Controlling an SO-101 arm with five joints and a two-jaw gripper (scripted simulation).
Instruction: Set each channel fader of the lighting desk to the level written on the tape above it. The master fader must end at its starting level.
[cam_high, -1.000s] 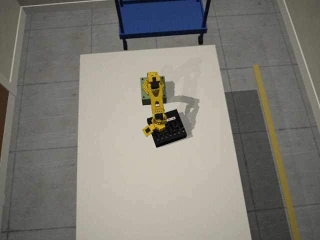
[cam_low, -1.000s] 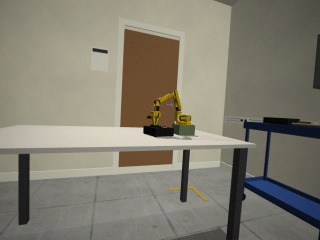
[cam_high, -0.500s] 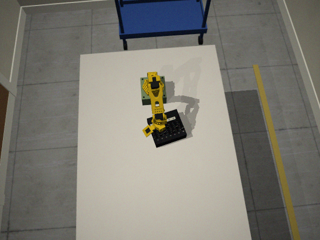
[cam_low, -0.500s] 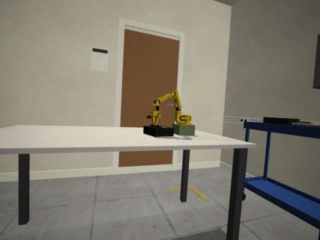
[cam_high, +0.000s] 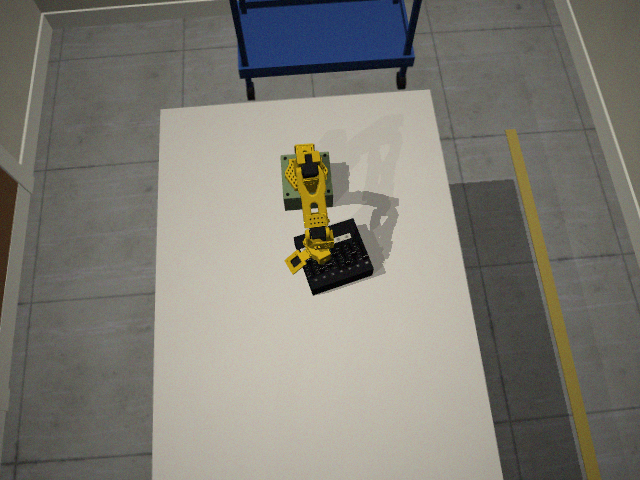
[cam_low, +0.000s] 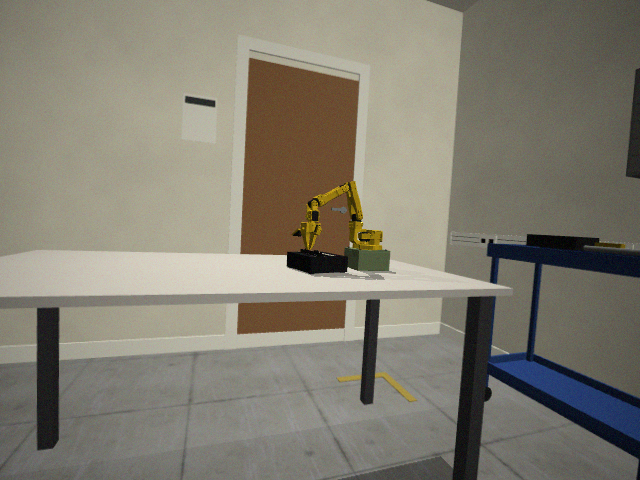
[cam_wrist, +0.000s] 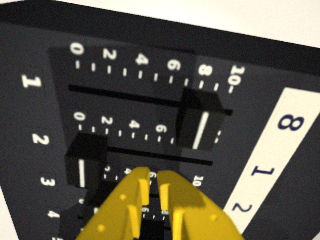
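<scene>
- The yellow pincer (cam_wrist: 154, 186) is pinched fully together with nothing in it, its tips pointing down over the low black box-shaped lighting desk (cam_high: 338, 266), above the third fader lane.
- The small yellow jointed arm (cam_low: 341, 198) rises from its olive-green square base block (cam_high: 287, 198), folds at the elbow and drops the wrist almost straight down onto the desk's left part, as the top view has it.
- The desk sits on the long white table (cam_high: 258, 361), just in front of the base block and turned a little askew to the table's edges.
- From the wrist view, the fader lanes run lengthwise toward the white strip of tape (cam_wrist: 272, 150) at one end, marked 8, 1, 2.
- The channel 1 black fader cap (cam_wrist: 199, 120) stands near the 8 mark; the channel 2 black fader cap (cam_wrist: 86, 159) sits near 0.
- The pincer hides much of the third lane.
- A blue two-shelf metal cart (cam_high: 242, 51) stands beyond the table's far end; a brown door (cam_low: 299, 155) is in the wall behind.
</scene>
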